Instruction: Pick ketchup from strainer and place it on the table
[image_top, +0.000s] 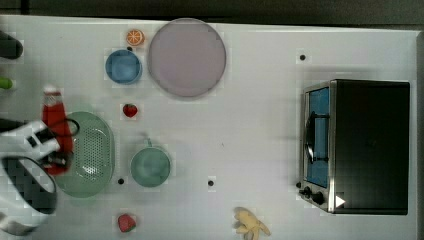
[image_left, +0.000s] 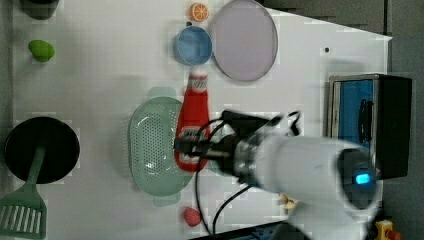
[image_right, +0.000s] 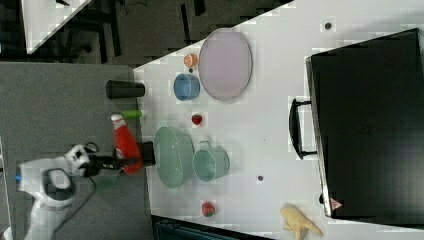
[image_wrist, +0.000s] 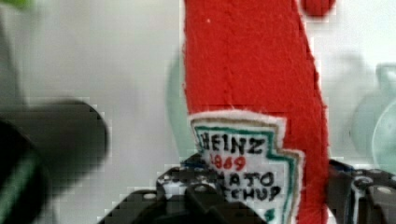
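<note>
The ketchup (image_top: 54, 117) is a red soft bottle with a white cap and a white label. My gripper (image_top: 56, 150) is shut on its lower, labelled end. In the top view it hangs over the left rim of the pale green strainer (image_top: 92, 152). In the left view the ketchup (image_left: 192, 112) lies along the right edge of the strainer (image_left: 150, 145), with the gripper (image_left: 187, 147) across its label. In the wrist view the ketchup (image_wrist: 252, 70) sits between the black fingers (image_wrist: 187, 198). In the right view the ketchup (image_right: 125, 142) is raised clear of the strainer (image_right: 172, 155).
On the white table (image_top: 250, 125) stand a green cup (image_top: 150, 167) right of the strainer, a blue bowl (image_top: 123, 66), a grey-lilac plate (image_top: 186, 57), an orange slice (image_top: 135, 37), two strawberries (image_top: 130, 110), a banana (image_top: 250, 223) and a toaster oven (image_top: 360, 145).
</note>
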